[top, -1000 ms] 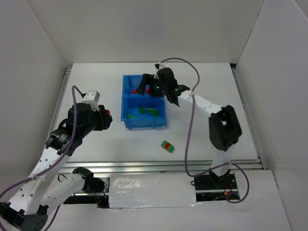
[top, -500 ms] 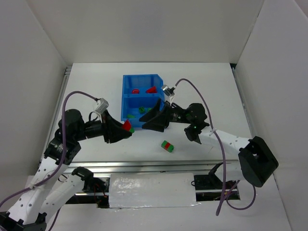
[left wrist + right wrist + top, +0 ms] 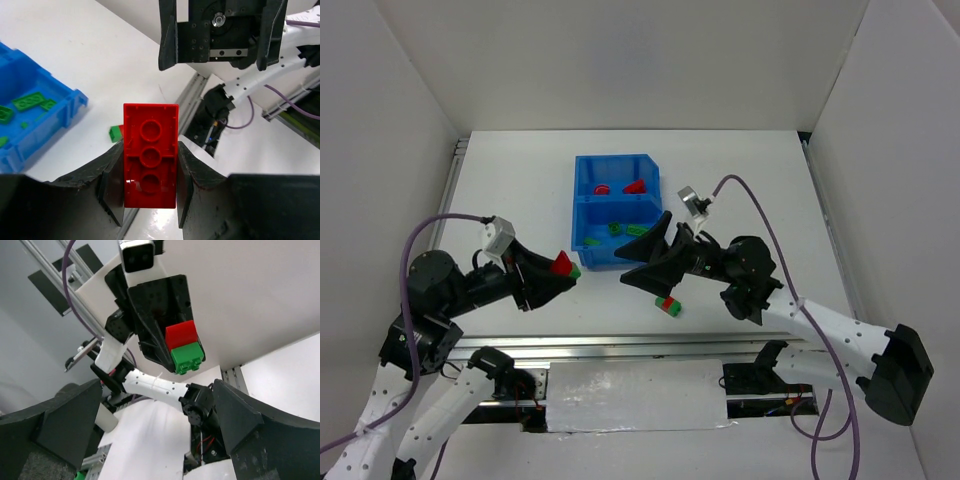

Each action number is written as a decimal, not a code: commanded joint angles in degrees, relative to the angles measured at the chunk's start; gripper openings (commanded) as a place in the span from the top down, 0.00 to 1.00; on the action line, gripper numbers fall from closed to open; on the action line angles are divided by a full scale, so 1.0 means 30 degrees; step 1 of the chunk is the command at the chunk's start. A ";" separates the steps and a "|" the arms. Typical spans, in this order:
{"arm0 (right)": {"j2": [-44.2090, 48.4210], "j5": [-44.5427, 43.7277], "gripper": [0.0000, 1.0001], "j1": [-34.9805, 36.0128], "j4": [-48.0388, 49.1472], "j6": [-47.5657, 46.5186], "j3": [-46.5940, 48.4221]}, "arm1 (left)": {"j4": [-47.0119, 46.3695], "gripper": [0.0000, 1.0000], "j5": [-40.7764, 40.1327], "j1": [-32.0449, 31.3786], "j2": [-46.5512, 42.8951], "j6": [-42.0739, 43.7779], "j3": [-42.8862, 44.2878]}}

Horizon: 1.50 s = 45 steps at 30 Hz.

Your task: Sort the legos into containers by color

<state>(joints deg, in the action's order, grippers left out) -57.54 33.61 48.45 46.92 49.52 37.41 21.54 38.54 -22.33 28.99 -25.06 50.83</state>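
My left gripper (image 3: 565,266) is shut on a stuck red-green lego pair (image 3: 563,263) and holds it above the table, left of the blue bin (image 3: 588,258). In the left wrist view the red brick (image 3: 150,160) sits between the fingers (image 3: 112,185). My right gripper (image 3: 645,247) is open and empty, facing the left one. In the right wrist view its gap (image 3: 157,382) frames the held pair (image 3: 184,347). Another red-green pair (image 3: 667,304) lies on the table below it. Red legos (image 3: 634,186) lie in the far compartment, green ones (image 3: 630,230) in the near one.
White walls enclose the table on three sides. The aluminium rail (image 3: 620,345) runs along the near edge. The right arm's purple cable (image 3: 770,230) loops above the table on the right. The bin corner (image 3: 45,115) with green bricks shows in the left wrist view.
My right gripper has left the bin and risen toward the near side, turning to face the left one. My left gripper has raised the red-green pair and drawn back slightly left.
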 commanded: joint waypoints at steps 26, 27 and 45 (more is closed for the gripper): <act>-0.0566 -0.4490 0.24 0.4359 -0.2441 -0.2527 0.1937 | -0.7242 1.00 0.5698 -0.0028 0.0354 -0.4104 -0.0655; -0.0567 -0.5189 0.27 0.4475 -0.2861 -0.2792 0.2090 | -0.7239 1.00 0.5639 -0.0028 0.0384 -0.4040 -0.0741; -0.1416 -0.3382 0.43 0.4623 -0.1521 -0.3588 0.2092 | -0.7920 1.00 0.6257 -0.0058 0.1264 -0.4042 -0.1329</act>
<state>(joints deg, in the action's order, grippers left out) -61.60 20.40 61.87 38.87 39.53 42.48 -2.48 57.32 -22.33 33.04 -39.13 43.79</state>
